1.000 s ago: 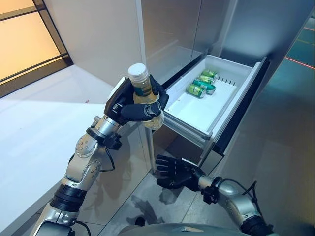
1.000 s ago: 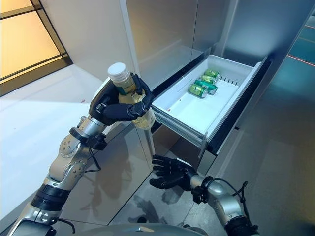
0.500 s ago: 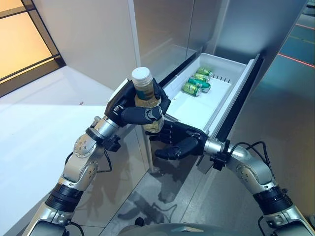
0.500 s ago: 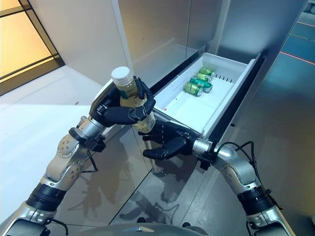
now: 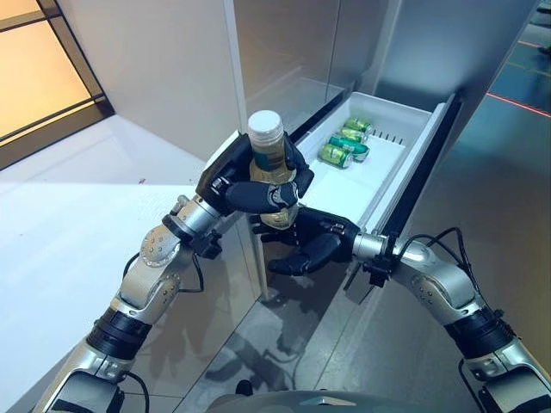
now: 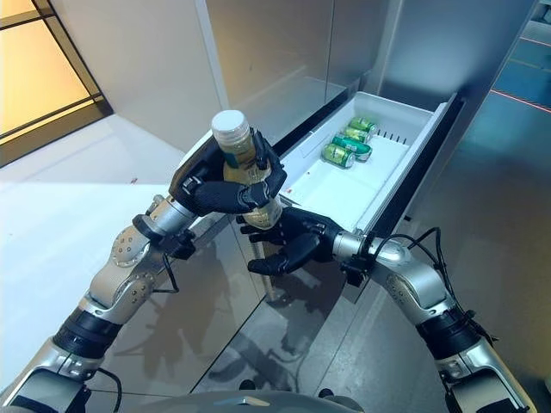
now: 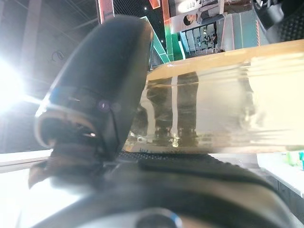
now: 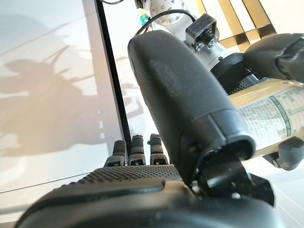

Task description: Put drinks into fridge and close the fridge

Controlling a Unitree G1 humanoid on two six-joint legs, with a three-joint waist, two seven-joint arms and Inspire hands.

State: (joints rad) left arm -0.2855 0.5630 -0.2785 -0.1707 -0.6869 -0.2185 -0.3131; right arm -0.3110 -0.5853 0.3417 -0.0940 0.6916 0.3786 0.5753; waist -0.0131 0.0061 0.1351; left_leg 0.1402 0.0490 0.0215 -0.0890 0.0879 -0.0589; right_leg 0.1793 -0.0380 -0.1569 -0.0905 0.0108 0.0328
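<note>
Clear white-capped bottle (image 5: 270,172) of amber drink, left robot hand (image 5: 250,183) wrapped round it, right robot hand (image 5: 306,243) spread beneath

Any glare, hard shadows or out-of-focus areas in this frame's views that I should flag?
Left wrist view: strong flare at one edge; the left hand and bottle are very close to the lens and look soft. Right wrist view: the right hand looms large, and arm shadows fall on the pale panel. Both eye views: evenly lit, with arm shadows on the cabinet front.

Label on bottle (image 8: 268,118), beside right hand (image 8: 190,118), bears fine print; none legible. No other text readable.
</note>
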